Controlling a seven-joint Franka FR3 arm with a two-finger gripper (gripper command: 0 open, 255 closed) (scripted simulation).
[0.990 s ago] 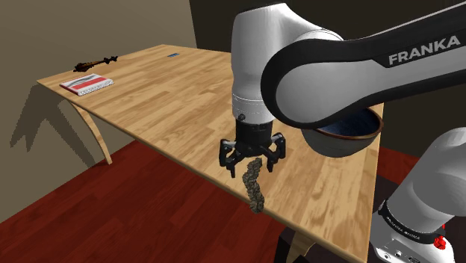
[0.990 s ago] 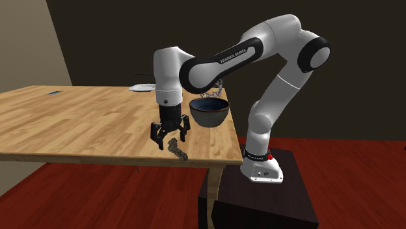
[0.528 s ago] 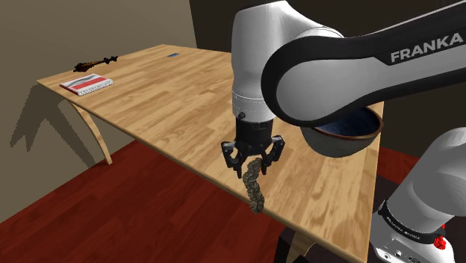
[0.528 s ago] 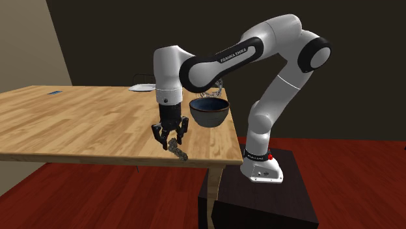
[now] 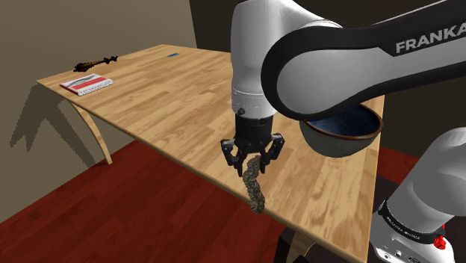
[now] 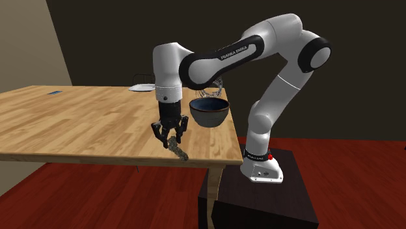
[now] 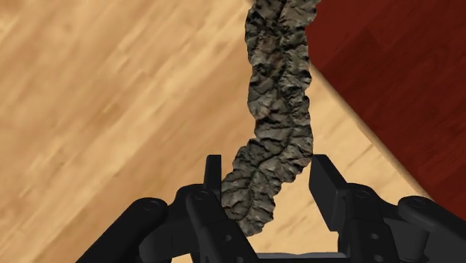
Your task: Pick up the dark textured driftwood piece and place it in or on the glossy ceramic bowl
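Light wood table (image 5: 172, 97) stands over a red floor (image 5: 112, 217). At its near edge, the black claw (image 5: 252, 155) points down and squeezes the top end of the bumpy brown driftwood (image 5: 256, 187) between both fingers. The wood's other end sticks out past the table edge. Near the claw sits the dark bowl (image 5: 343, 134). Far off at the table's end lies a red and white book (image 5: 86, 84).

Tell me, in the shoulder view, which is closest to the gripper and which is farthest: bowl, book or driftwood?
1. Driftwood, between the gripper's fingers.
2. Bowl, just to the view's right.
3. Book, far off at the view's left.
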